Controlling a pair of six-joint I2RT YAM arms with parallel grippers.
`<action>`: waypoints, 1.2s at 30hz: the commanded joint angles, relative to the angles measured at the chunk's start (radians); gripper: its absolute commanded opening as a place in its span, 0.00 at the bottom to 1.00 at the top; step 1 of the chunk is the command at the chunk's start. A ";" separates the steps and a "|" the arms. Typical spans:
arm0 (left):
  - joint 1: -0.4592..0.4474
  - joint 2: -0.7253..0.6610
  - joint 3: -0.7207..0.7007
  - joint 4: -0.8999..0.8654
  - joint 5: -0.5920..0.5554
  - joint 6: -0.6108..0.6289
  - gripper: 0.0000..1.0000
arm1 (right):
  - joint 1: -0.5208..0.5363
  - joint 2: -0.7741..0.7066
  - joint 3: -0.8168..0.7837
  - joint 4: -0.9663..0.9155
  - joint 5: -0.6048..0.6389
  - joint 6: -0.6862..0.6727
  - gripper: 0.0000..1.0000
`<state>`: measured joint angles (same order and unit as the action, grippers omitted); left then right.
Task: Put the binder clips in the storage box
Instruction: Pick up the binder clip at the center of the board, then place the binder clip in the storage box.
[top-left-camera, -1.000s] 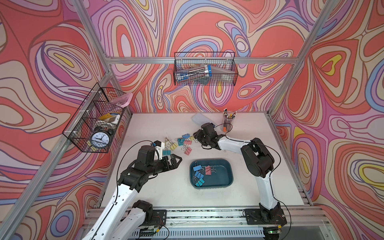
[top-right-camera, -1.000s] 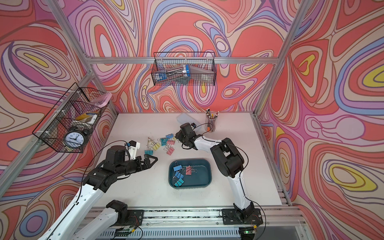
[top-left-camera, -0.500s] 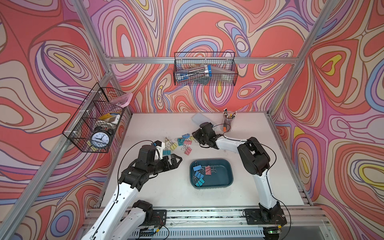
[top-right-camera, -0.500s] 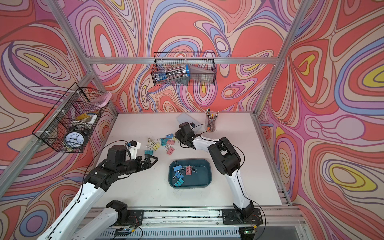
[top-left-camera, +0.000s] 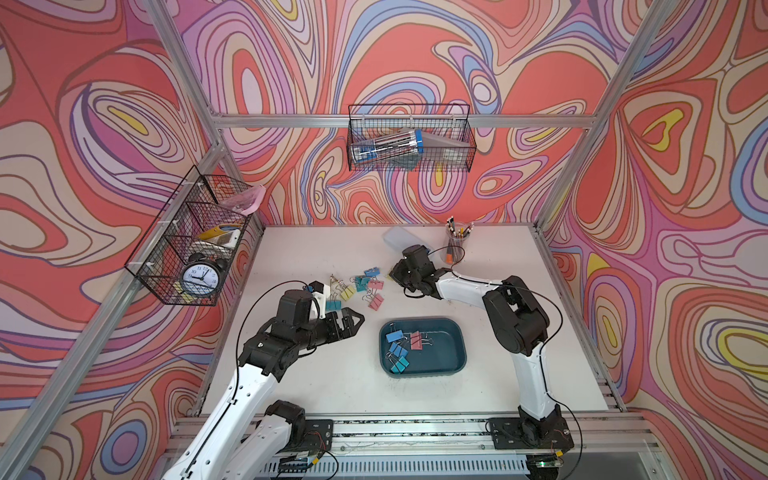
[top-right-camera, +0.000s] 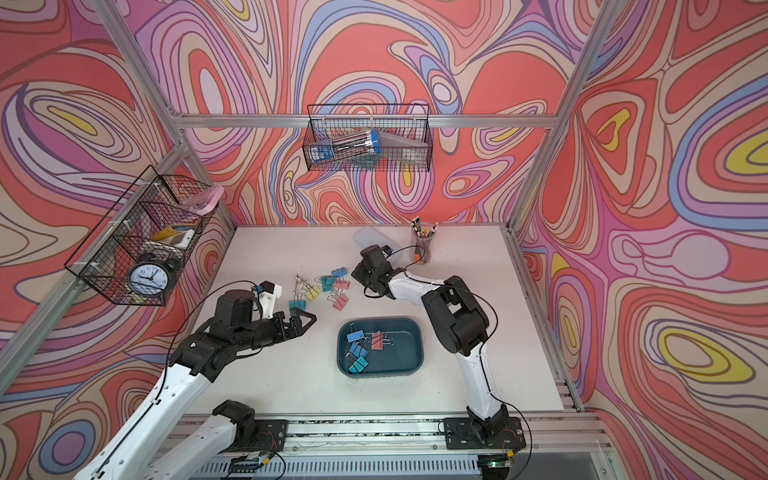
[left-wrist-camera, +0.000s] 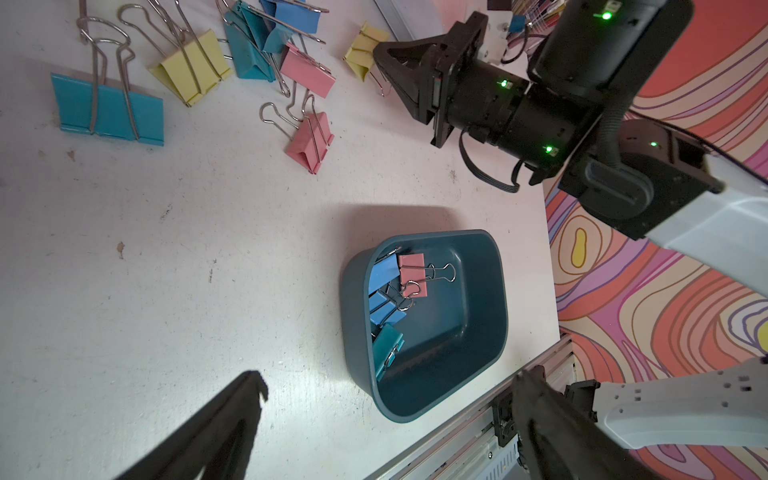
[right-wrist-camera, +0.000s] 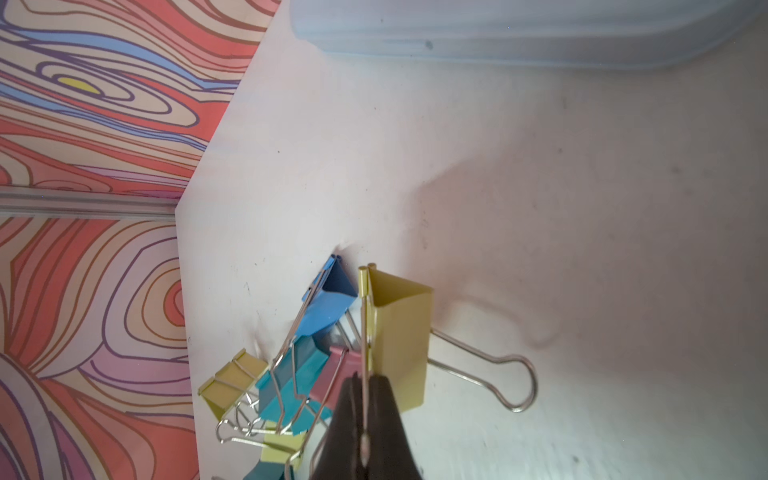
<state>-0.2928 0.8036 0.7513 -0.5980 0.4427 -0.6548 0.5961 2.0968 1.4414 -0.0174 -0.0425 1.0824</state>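
The right gripper (right-wrist-camera: 365, 392) is pinched tight on one silver wire handle of a pastel yellow folding binder clip (right-wrist-camera: 399, 332), whose body sits just ahead of its fingertips, beside the loose pile of blue, teal, pink and yellow binder clips (top-left-camera: 357, 286) on the white table (top-left-camera: 332, 374). The left gripper (top-left-camera: 353, 322) hangs with jaws spread wide, holding nothing, between that pile and the shallow dark teal plastic storage box (top-left-camera: 446, 353), which contains several clips.

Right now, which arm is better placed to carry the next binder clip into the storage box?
Right. The right arm has its jaws shut on a yellow binder clip, ready to lift toward the storage box. The left arm holds its jaws open and empty above the table.
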 joint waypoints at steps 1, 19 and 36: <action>0.006 0.001 -0.007 0.027 0.012 -0.003 0.99 | -0.003 -0.142 -0.052 -0.007 -0.006 -0.073 0.00; 0.006 0.040 -0.043 0.111 0.043 -0.036 0.99 | 0.115 -0.783 -0.360 -0.411 -0.058 -0.243 0.00; 0.006 0.050 -0.029 0.098 0.015 -0.020 0.99 | 0.304 -0.633 -0.489 -0.515 -0.112 -0.213 0.00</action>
<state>-0.2928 0.8776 0.7086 -0.4812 0.4736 -0.6907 0.8864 1.4422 0.9714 -0.5434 -0.1520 0.8566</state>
